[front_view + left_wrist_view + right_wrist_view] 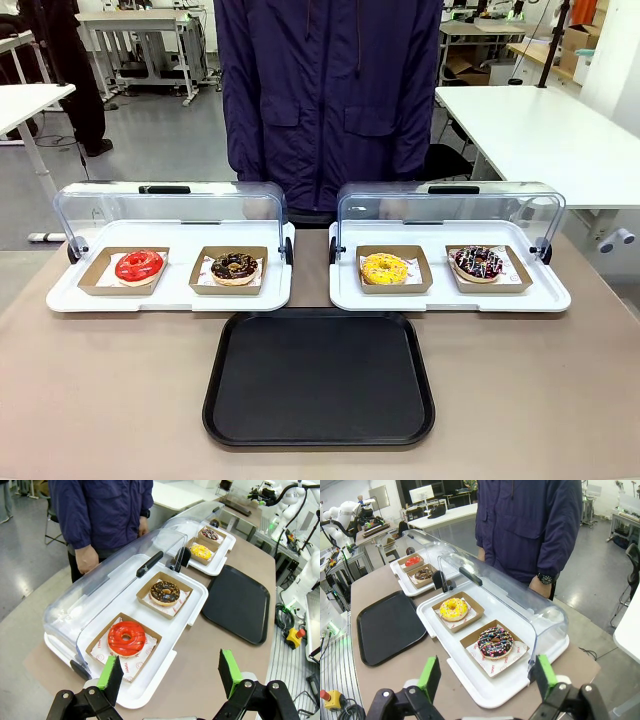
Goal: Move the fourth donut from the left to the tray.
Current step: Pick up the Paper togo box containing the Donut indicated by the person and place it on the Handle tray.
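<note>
Clear domed plastic lids [170, 210] stand raised at the far edges of the white display trays [440, 295], near sides open; the flat black rectangular tray [318, 378] lies bare.

Black left end effector [170, 672] has green pads [228, 665] and seemingly silver screws.

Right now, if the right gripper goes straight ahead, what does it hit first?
Likely the raised clear lid or the person behind it; depth is unclear.

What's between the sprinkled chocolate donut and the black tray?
In the front view, only the cardboard holder under the donut, the lip of the white display tray and a strip of bare table.
</note>
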Motion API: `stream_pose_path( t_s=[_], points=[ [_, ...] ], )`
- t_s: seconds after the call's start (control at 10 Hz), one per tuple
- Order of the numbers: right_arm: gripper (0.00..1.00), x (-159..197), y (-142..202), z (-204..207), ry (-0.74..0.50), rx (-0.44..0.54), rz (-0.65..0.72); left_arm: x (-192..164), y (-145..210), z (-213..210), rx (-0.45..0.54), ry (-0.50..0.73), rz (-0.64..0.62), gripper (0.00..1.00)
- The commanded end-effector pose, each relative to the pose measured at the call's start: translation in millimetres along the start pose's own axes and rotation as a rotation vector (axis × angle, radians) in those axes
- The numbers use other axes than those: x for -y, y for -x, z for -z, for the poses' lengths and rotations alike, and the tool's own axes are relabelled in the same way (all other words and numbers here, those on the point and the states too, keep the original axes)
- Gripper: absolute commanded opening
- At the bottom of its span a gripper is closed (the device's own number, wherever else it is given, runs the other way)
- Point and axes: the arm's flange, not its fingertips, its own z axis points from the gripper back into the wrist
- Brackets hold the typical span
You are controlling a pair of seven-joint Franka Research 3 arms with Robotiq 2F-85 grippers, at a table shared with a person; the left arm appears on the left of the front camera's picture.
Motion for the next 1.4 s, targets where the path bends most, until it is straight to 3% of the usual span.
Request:
stream_pose_path(
  t_s=[0.0,1.3],
  points=[
    [1.0,-0.5,-1.8,0.3,-0.005,0.006,-0.007,1.1,-1.4,-2.4,-0.01,0.011,0.005,1.0],
    [1.0,-0.5,-1.8,0.3,-0.005,0.006,-0.007,1.1,-1.4,-2.4,-0.01,0.011,0.005,1.0]
  ],
)
